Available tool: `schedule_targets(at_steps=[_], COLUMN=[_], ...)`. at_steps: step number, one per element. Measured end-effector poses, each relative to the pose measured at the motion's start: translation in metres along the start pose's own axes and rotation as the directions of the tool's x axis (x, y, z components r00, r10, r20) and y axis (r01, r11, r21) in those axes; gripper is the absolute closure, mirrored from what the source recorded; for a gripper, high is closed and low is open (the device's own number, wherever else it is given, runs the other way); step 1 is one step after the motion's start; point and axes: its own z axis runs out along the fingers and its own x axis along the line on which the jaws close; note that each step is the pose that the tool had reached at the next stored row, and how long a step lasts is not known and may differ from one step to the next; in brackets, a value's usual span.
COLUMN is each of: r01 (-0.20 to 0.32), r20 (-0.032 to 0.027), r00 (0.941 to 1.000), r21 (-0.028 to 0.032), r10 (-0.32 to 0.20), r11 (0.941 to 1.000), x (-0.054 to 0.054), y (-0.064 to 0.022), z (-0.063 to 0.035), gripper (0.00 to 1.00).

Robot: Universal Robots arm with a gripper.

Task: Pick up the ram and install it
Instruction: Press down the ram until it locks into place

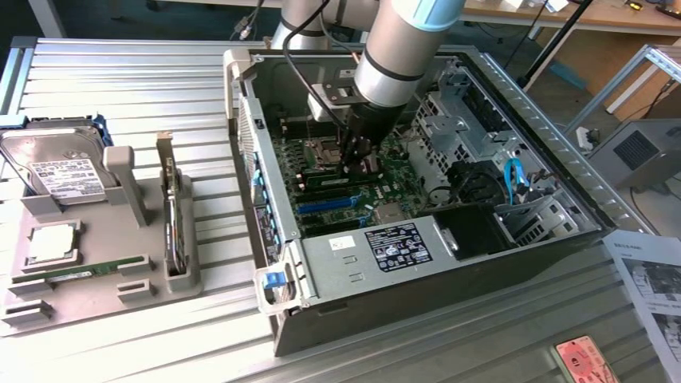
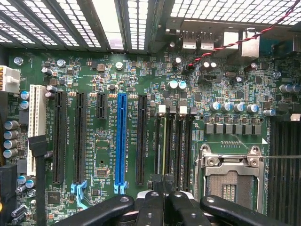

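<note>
On the exterior view's left, a moulded grey plastic tray (image 1: pixel 139 289) sits on the ribbed aluminium table (image 1: pixel 139 88). At its far end a metal hard drive (image 1: pixel 59 163) with a white label leans upright. Nearer lies a square silver processor chip (image 1: pixel 51 242). Nearest of all is the ram (image 1: pixel 80 272), a thin green stick standing on its long edge with its ends in holders, well apart from the gripper. An expansion card (image 1: pixel 171 215) stands on edge along the tray's right side, with a strip of bare table between it and the computer case (image 1: pixel 352 255). The case is an open box of grey sheet metal whose walls rise on all sides, so the way in is from above. The silver arm (image 1: pixel 399 48) reaches down through that opening. Its black gripper (image 1: pixel 356 163) hangs close over the green motherboard (image 1: pixel 368 179), the left case wall near and a drive cage to the right. In the wrist view the gripper (image 2: pixel 162 202) has its fingers pressed together, and nothing shows between them. It sits above the board between the long blue slot (image 2: pixel 121 136) and the metal-framed processor socket (image 2: pixel 230 174), just near the black memory slots (image 2: pixel 174 141). One of those slots shows a pale edge, and I cannot tell whether a stick is seated there. Further right in the case a blue cable (image 1: pixel 514 179) curls beside black housings. Beyond it, on the table, lie a printed sheet (image 1: pixel 649 279) and a red card (image 1: pixel 583 359).
</note>
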Motion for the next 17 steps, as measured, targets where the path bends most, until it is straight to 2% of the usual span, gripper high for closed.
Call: schedule_targets(at_steps=[10,17], r01=[0.000,0.000], r20=[0.0003,0.0005], r00=[1.0000,1.0000], r21=[0.0007,0.0004], r10=[0.000,0.000], r11=[1.0000,1.0000], x=[0.0001,-0.0002], y=[0.0000,0.0001], z=[0.0012,-0.0027], gripper=[0.89,0.89])
